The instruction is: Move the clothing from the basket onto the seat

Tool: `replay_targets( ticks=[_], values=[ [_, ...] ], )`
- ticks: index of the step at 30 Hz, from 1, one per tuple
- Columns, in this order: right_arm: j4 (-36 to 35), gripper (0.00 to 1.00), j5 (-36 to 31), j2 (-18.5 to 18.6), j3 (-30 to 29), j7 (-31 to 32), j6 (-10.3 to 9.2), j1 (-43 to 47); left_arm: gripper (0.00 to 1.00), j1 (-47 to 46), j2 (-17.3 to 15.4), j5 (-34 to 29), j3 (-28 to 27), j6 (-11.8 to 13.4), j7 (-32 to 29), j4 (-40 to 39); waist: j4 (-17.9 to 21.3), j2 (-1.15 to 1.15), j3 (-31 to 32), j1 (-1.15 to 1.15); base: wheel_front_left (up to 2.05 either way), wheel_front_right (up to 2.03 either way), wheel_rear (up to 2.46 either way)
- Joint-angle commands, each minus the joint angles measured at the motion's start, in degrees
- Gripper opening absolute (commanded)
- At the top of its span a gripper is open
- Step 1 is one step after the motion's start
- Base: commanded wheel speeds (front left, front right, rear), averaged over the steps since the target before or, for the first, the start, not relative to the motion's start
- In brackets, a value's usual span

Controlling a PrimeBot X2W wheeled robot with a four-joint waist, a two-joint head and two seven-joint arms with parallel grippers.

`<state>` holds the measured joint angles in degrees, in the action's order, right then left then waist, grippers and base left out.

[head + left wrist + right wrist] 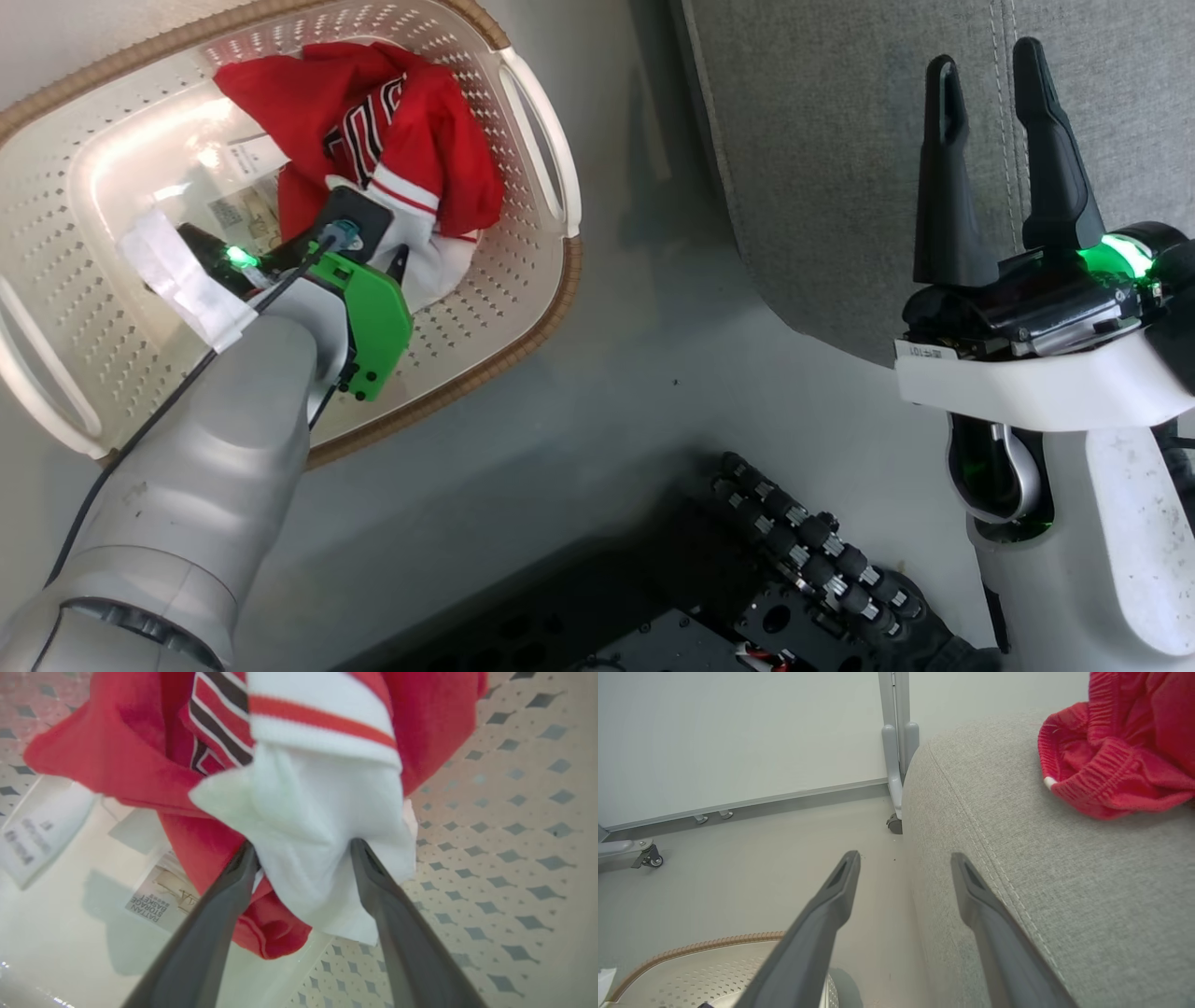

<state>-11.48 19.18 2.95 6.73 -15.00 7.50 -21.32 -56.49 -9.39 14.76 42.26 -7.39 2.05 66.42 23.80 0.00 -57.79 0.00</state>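
Two claws, both spread wide. My left claw (303,851) down inside basket (485,317), fingers straddling white panel of red jersey (373,121), fabric bunched between them, no squeeze. My right claw (985,56) empty, hovering at edge of grey seat (840,140). Second red garment (1120,765) lying on seat.

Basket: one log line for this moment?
left gripper: open, astride red-and-white garment in basket | right gripper: open, empty, at seat edge | other red garment: on seat
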Motion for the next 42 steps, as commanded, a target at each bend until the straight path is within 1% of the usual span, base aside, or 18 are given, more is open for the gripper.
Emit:
replay_targets(
  ticks=[1,10,17,23,26,27,28,29,37,42],
  values=[
    [-0.6,1.0,0.4,-0.1,-0.2,-0.2,-0.02,0.8,1.0,-1.4,-0.6,0.6,-0.2,-0.2,-0.3,0.7,0.5,0.0,-0.8,0.0,0.0,0.0,0.0],
    [-2.0,1.0,1.1,-0.1,-0.2,-0.3,-0.02,2.8,1.0,-4.0,-0.2,2.0,-0.8,0.6,-1.0,4.5,0.2,0.0,-2.2,0.0,0.0,0.0,0.0],
    [-2.7,1.0,1.8,-0.1,-0.2,-0.2,-0.02,3.8,1.0,-5.5,-0.2,0.8,0.5,4.1,-4.9,6.3,0.0,0.0,-2.8,0.0,0.0,0.0,0.0],
    [-3.2,1.0,2.3,-0.1,-0.3,-0.2,-0.02,4.7,1.0,-5.3,0.0,0.4,1.5,6.3,-8.3,7.1,0.0,0.0,-2.9,0.0,0.0,0.0,0.0],
    [-3.7,1.0,2.2,-0.1,-0.3,-0.2,-0.02,5.2,1.0,-5.0,0.0,1.3,1.2,7.2,-10.1,7.3,-0.1,0.0,-3.0,0.0,0.07,0.07,0.07],
    [-3.9,1.0,1.9,-0.1,-0.3,-0.2,-0.02,5.4,0.78,-4.9,0.0,1.6,1.1,7.2,-10.7,7.3,-0.3,0.0,-3.0,0.0,0.11,0.11,0.11],
    [-4.1,1.0,1.7,-0.1,-0.3,-0.2,-0.02,5.6,0.43,-4.8,-0.2,1.7,1.1,7.0,-10.9,7.4,-0.4,0.0,-3.1,0.0,0.1,0.1,0.1],
    [-4.5,1.0,1.5,-0.1,-0.3,-0.2,-0.02,5.7,0.0,-4.7,-0.4,1.9,1.1,6.7,-11.6,7.4,-0.6,0.0,-3.1,0.0,0.07,0.07,0.07],
    [-5.7,1.0,1.2,-0.1,-0.5,-0.2,-0.02,6.1,0.0,-5.1,-1.2,0.9,2.6,7.1,-9.5,7.4,-1.0,0.0,-3.3,0.0,0.02,0.02,0.02],
    [-5.9,1.0,1.2,-0.1,-0.6,-0.2,-0.02,5.2,0.0,-6.0,-1.8,1.3,2.9,6.5,-7.6,7.4,-0.9,0.0,-3.0,0.0,0.0,0.0,0.0]
  ],
)
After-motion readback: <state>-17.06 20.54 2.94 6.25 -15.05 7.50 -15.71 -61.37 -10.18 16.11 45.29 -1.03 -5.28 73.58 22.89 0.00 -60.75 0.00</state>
